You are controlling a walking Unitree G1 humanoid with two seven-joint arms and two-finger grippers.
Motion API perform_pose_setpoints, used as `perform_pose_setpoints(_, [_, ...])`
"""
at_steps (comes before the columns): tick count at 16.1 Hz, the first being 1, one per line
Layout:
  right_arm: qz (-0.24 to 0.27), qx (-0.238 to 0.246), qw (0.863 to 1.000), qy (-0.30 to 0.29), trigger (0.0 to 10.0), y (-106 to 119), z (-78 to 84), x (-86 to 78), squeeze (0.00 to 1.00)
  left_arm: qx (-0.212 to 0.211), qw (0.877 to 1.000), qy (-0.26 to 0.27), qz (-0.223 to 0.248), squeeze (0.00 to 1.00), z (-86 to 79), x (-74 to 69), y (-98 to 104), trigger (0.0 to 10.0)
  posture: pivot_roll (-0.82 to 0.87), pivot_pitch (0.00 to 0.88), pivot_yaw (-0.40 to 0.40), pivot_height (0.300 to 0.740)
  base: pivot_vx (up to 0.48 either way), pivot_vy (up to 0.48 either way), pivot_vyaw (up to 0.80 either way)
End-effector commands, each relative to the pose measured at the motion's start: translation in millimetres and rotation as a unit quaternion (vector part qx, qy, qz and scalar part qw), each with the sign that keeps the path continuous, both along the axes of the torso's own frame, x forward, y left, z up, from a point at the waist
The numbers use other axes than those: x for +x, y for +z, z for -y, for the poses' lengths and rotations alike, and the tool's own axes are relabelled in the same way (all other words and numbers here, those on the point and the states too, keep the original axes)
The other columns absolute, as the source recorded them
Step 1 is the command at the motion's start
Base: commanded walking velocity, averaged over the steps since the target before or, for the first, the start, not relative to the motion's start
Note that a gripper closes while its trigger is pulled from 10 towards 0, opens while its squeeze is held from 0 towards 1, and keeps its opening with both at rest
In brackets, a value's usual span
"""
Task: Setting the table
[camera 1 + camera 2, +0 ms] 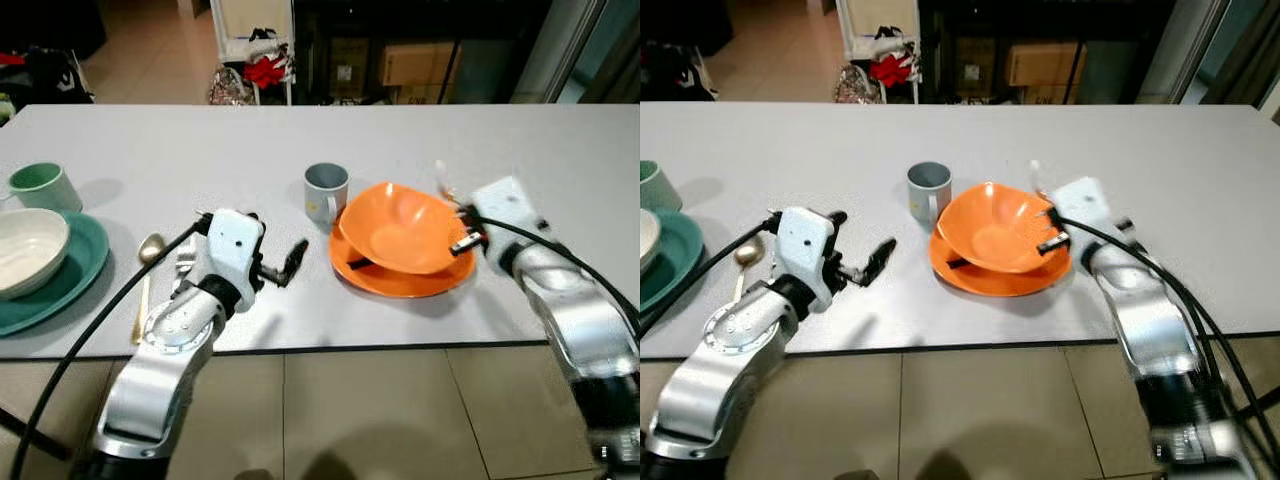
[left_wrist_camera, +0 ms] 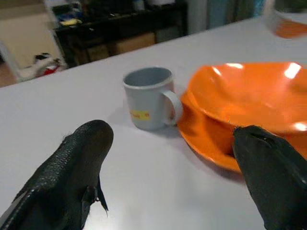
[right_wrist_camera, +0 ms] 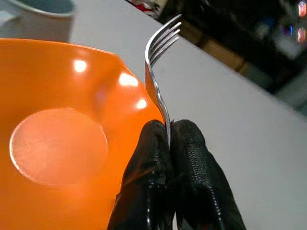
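A big grey table [image 1: 300,140] fills most of the picture. In the middle sits an orange bowl [image 1: 400,228] on top of an orange plate [image 1: 400,278], and a black stick-like thing pokes out from under the bowl on its left side. Just beside the bowl, on its far left side, stands a grey mug [image 1: 325,192] with its handle turned toward the bowl. The right gripper [image 3: 169,132] is at the right edge of the orange bowl. Its two black fingers are pressed tight together, and they pinch the handle of a silver fork [image 3: 160,72]. The fork stands up out of the fingers, with its prongs pointing up and away, just over the rim of the bowl. The left gripper [image 1: 290,262] is above the table to the left of the orange plate and does not touch it. Its fingers [image 2: 76,167] are spread wide apart and they hold nothing. It points toward the mug and the bowl. On the robot's far left is a green plate [image 1: 70,275] with a white bowl [image 1: 28,248] on it, and a green cup [image 1: 45,186] stands behind them. A gold spoon [image 1: 146,270] lies on the table between the green plate and the left arm.
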State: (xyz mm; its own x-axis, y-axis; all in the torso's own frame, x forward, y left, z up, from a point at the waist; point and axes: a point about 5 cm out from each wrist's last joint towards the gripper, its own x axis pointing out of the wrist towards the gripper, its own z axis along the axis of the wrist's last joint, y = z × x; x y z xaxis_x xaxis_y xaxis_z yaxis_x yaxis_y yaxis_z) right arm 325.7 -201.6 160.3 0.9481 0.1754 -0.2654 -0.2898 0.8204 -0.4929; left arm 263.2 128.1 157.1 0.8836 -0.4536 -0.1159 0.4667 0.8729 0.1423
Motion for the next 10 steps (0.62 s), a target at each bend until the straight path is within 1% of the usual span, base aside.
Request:
perform_pose_setpoints(1, [0.006,-0.036,0.999,0.017,10.0,-0.3,0.3,4.3,0.00,0.004,1.000,-0.031,-0.004,0.00,5.4,-4.7,1.5,10.0,0.11,0.000,0.004,0.740,0.000,0.000,0.00])
perform_pose_setpoints(2, [-0.005,-0.081,0.996,0.038,10.0,-7.9,3.5,12.0,0.00,0.008,0.997,-0.072,-0.018,0.00,10.6,-8.3,0.5,10.0,0.11,0.000,0.011,0.740,0.000,0.000,0.00])
perform_pose_setpoints(3, [-0.012,-0.123,0.991,0.055,10.0,-12.1,4.5,15.9,0.00,0.010,0.996,-0.088,-0.024,0.00,12.1,-9.4,0.4,10.0,0.11,0.000,0.013,0.740,0.000,0.000,0.00])
perform_pose_setpoints(4, [-0.018,-0.150,0.986,0.072,10.0,-15.0,4.9,19.3,0.00,0.013,0.995,-0.099,-0.028,0.00,12.8,-9.9,0.6,10.0,0.11,0.000,0.014,0.740,0.000,0.000,0.00])
perform_pose_setpoints(6, [-0.021,-0.166,0.981,0.097,10.0,-16.3,3.9,25.1,0.00,0.015,0.993,-0.110,-0.030,0.00,13.0,-11.2,0.8,10.0,0.12,0.000,0.010,0.740,0.000,0.000,0.00])
perform_pose_setpoints(8, [-0.015,-0.182,0.974,0.137,10.0,-16.3,-2.2,28.6,0.00,0.019,0.993,-0.111,-0.031,0.00,11.5,-12.3,0.8,10.0,0.13,0.000,0.001,0.740,0.000,0.000,0.00])
perform_pose_setpoints(10, [-0.018,-0.189,0.971,0.145,10.0,-19.6,-2.7,32.3,0.00,0.021,0.993,-0.114,-0.033,0.00,11.7,-13.3,0.9,10.0,0.13,0.000,-0.007,0.740,0.000,0.000,0.00])
